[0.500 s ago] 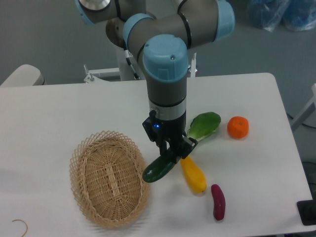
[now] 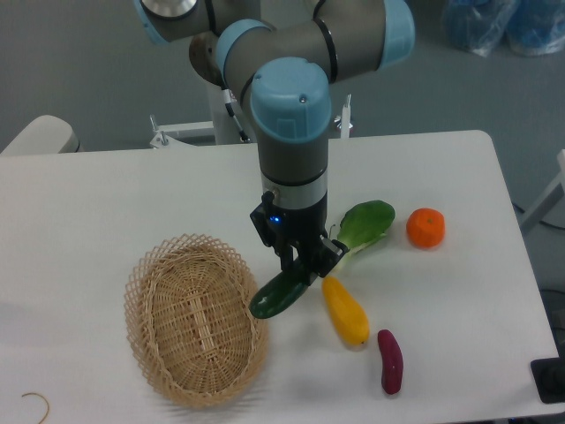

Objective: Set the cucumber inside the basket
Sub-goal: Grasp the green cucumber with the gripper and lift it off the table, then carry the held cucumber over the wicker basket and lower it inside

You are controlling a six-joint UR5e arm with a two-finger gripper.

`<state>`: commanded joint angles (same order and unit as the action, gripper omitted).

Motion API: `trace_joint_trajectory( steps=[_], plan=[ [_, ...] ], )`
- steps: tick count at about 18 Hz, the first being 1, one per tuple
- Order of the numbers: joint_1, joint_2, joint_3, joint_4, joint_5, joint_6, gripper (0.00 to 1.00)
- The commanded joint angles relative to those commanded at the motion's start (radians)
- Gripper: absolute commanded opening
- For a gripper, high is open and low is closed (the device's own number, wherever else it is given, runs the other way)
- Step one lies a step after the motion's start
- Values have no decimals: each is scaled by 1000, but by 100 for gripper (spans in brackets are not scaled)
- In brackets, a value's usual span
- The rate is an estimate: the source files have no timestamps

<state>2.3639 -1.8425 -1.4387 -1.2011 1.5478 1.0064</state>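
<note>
You see the gripper (image 2: 303, 269) clamped on the upper end of the cucumber (image 2: 277, 297), which hangs tilted at the basket's (image 2: 141, 278) three-o'clock rim. A yellow squash (image 2: 346, 311) lies just beside the cucumber at its three o'clock on the table (image 2: 106, 194).

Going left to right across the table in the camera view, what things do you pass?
basket → cucumber held in the gripper → yellow squash → purple sweet potato → orange. The bok choy overlaps the squash's span, so it is left out.
</note>
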Motion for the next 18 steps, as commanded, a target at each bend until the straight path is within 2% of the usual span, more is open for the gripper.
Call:
trace_joint_trajectory(
  steps=[3, 11, 16, 18],
  plan=[
    [-9, 31, -38, 2, 0, -17, 14],
    [-173, 8, -49, 15, 63, -345, 15],
    [-229, -67, -48, 21, 100, -582, 15],
    [-244, -99, -48, 50, 132, -662, 15]
  ],
)
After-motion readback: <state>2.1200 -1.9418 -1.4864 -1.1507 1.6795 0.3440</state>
